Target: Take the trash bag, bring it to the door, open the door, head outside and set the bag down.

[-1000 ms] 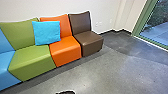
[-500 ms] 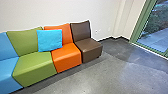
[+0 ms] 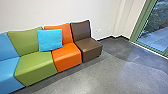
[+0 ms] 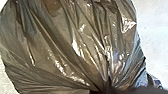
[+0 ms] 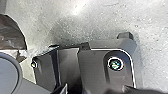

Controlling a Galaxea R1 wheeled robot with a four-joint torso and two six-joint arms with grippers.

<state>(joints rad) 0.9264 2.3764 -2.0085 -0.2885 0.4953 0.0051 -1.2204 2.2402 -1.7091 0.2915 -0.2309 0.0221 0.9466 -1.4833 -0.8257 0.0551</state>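
In the left wrist view, the dark, shiny trash bag (image 4: 65, 45) looms large, its folds drawn together toward my left gripper (image 4: 107, 90), which is shut on the gathered plastic. Part of the same dark bag (image 5: 12, 32) shows in the right wrist view, beside the robot's own parts. My right gripper (image 5: 110, 90) is a blurred dark shape there, and how it stands cannot be told. A green-framed glass panel (image 3: 156, 27) stands at the right of the head view; whether it is the door is unclear.
A row of joined seats lines the wall: blue (image 3: 10, 70), green (image 3: 36, 66), orange (image 3: 66, 56) and brown (image 3: 88, 46). A light blue cushion (image 3: 50, 40) leans on the row. Grey floor (image 3: 112, 77) stretches toward the glass, with paving and plants outside.
The head camera's view has shifted, so the seats appear lower and slightly farther right than a second ago. A dark shape at the bottom edge has left the head view.
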